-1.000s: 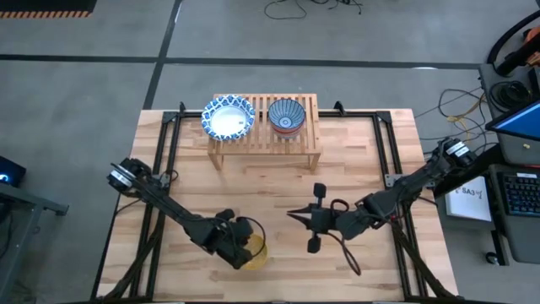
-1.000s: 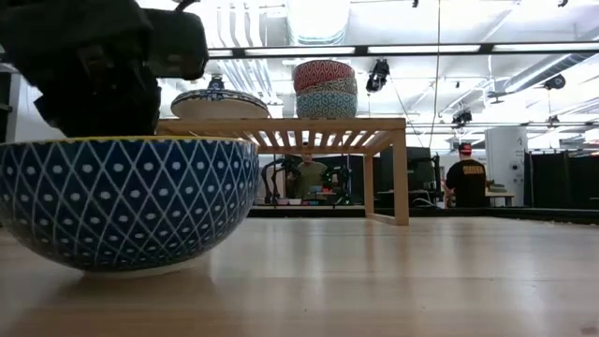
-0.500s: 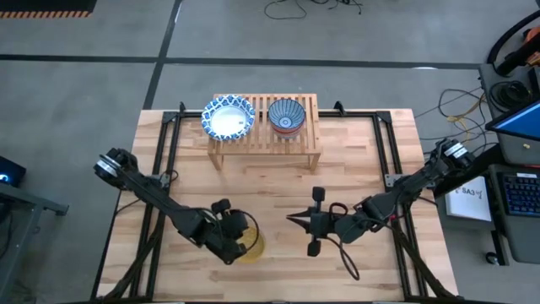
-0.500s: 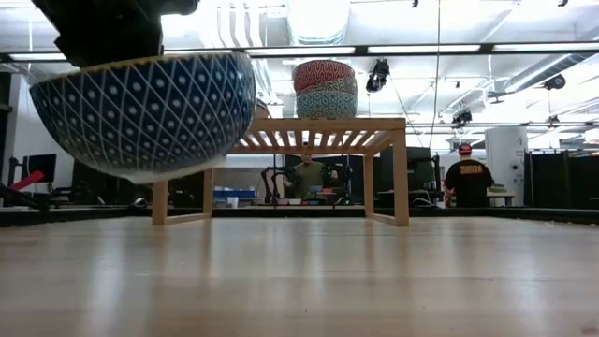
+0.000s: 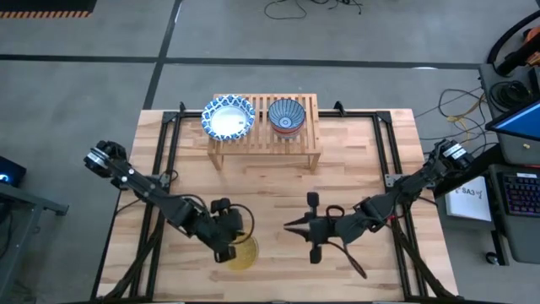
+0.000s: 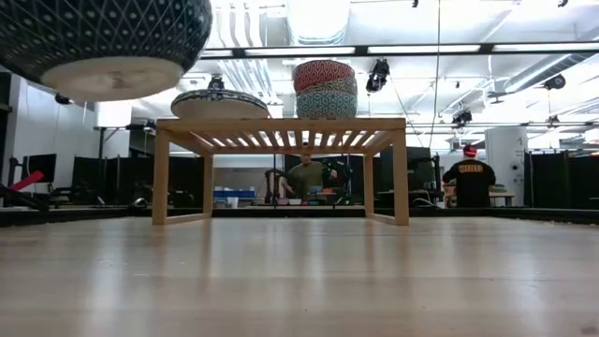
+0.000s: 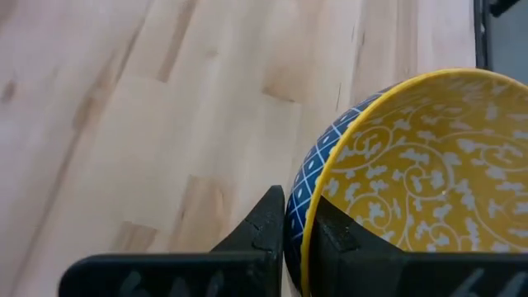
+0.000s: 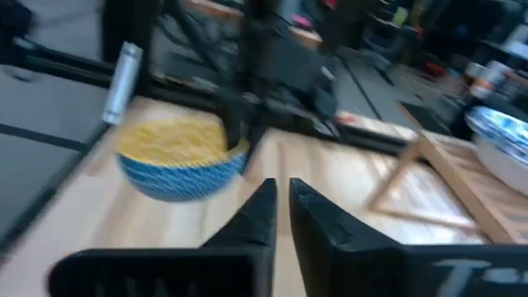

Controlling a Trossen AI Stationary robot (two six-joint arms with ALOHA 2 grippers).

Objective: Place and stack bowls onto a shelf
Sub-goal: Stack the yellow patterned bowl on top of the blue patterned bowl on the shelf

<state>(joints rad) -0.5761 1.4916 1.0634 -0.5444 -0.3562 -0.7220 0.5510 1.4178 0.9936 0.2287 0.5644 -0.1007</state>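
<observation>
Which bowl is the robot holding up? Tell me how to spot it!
Find the wooden table, then the left gripper at its near edge, far from the shelf. Its fingers pinch the rim of a bowl lifted off the wood. Only this bowl is yellow inside and blue-latticed outside; the others sit on the shelf.

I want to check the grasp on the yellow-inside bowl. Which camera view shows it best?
The left wrist view: the left gripper pinches the rim of the round bowl, yellow inside and blue outside, close up. The high view shows only part of it under the arm. The low view shows only its underside, off the table. The right wrist view is blurred.
</observation>
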